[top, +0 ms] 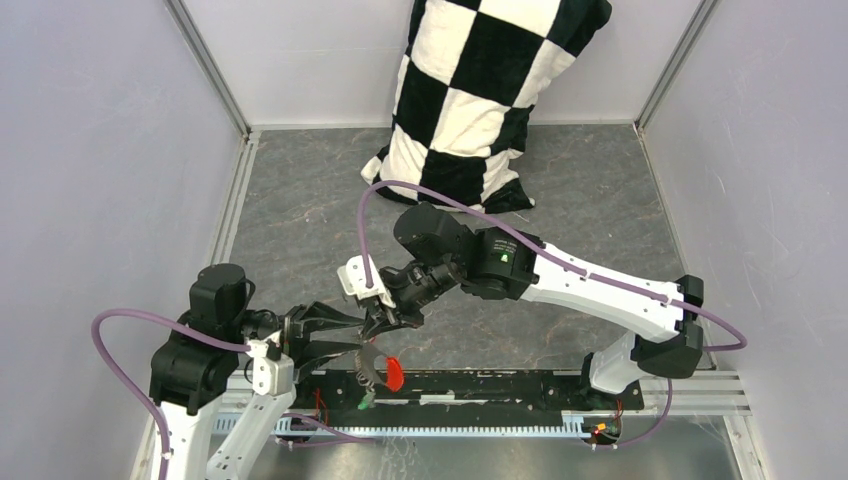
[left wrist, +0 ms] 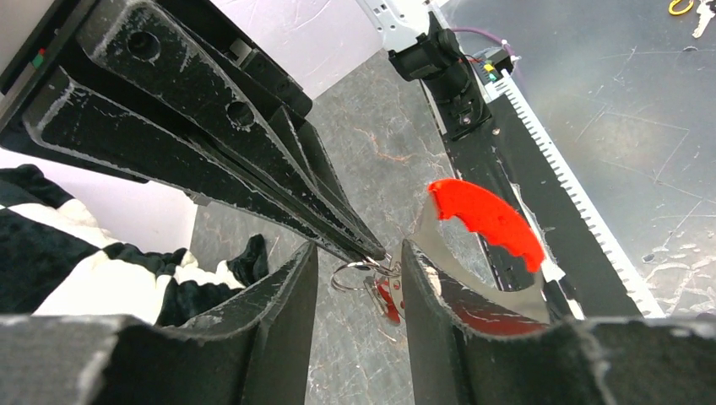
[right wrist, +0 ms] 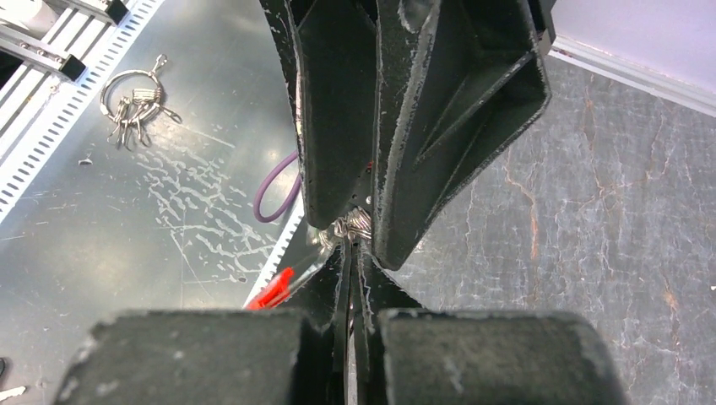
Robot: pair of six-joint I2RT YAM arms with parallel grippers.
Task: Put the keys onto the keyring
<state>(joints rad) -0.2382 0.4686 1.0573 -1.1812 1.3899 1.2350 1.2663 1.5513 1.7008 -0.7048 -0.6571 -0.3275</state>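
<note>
Keyring point(left wrist: 355, 275): above black rail point(top: 500, 385), clenched by right gripper point(right wrist: 352, 253), left gripper point(left wrist: 359, 260) part open around it. Green key point(top: 365, 401) at rail. Handling: hold firm, pry one coil only.

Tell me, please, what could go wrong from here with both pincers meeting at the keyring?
1. The right pincer grips the thin silver wire rings only at its very tips, so the wire may slip out.
2. The curved red-and-grey fob and small green-headed key dangle below; a slip could drop them onto the black rail.
3. The small red-headed key sits inside the left pincer, where it could snag.
</note>
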